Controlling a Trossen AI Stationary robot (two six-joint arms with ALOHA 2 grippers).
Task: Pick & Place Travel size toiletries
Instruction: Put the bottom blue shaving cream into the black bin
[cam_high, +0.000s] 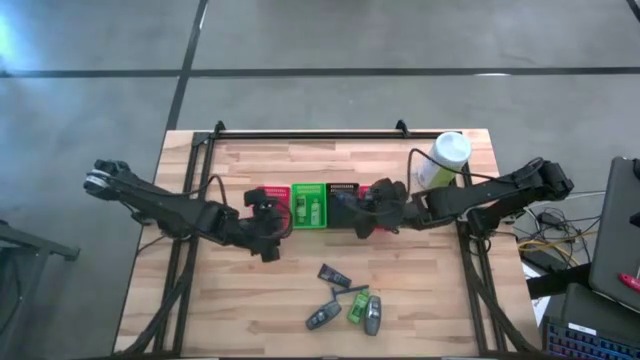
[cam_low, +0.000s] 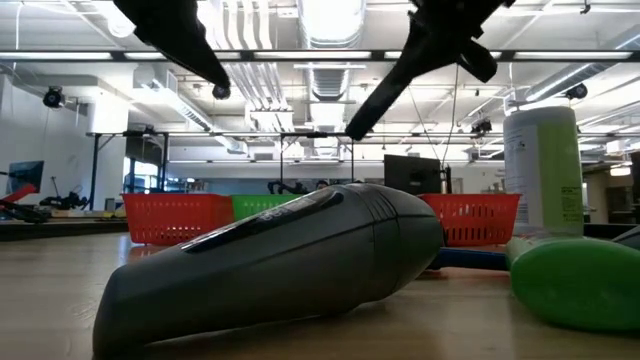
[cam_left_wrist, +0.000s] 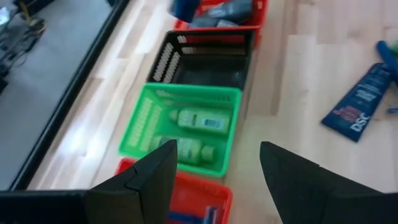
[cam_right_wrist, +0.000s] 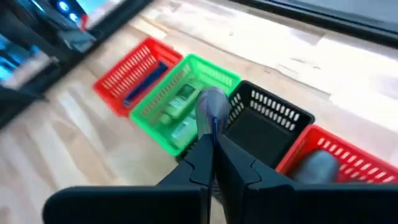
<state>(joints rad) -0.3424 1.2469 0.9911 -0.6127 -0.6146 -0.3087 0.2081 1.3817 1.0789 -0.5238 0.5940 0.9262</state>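
A grey item (cam_right_wrist: 210, 107) is pinched by the right gripper (cam_right_wrist: 214, 146) above the black mesh basket (cam_right_wrist: 264, 124). Two green bottles (cam_left_wrist: 198, 120) are seen lying in the green basket (cam_left_wrist: 140, 127). The left gripper (cam_left_wrist: 214, 171) is part open over the red basket (cam_right_wrist: 127, 71). More toiletries (cam_high: 345, 300) are left on bare wood near the table's (cam_high: 250, 310) front edge.

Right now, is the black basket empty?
Yes: in the left wrist view the black basket shows only its bare floor, while the green basket beside it holds two green bottles.
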